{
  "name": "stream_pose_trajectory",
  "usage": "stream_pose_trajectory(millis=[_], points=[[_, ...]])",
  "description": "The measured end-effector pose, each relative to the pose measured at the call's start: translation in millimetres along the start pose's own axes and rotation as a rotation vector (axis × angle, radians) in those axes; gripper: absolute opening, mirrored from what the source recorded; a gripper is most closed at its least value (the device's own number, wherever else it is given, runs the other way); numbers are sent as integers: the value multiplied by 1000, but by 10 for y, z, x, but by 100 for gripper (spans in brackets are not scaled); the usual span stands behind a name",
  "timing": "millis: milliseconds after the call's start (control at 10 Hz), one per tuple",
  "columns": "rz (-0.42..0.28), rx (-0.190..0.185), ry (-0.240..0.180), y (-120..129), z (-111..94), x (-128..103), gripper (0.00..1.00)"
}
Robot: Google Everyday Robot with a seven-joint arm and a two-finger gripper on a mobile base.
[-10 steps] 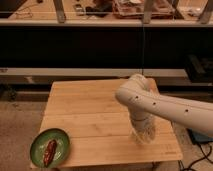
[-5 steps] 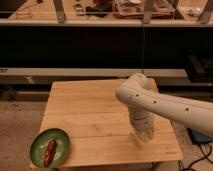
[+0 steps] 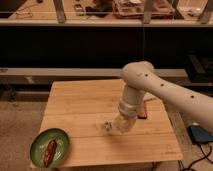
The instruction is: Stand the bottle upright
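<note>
We see the gripper (image 3: 121, 126) well above the wooden table (image 3: 85, 107), right of the table's centre; we cannot tell whether it grips. The clear bottle (image 3: 109, 126) shows just left of it. Open wood spreads leftward. At the table's front left corner, a green plate (image 3: 37, 145) holds brown food (image 3: 50, 151).

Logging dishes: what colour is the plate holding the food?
Green plate, camera view; the gripper sits well above the table, apart from it.
</note>
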Motion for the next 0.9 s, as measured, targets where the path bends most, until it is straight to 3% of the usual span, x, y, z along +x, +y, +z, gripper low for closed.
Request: stream_pose_trajectory(millis=[200, 500, 700, 900], points=[[48, 132, -38, -57, -51, -13, 22], [141, 272, -79, -110, -90, -34, 22], [219, 351, -71, -142, -108, 3, 22], [283, 390, -57, -140, -59, -8, 22]])
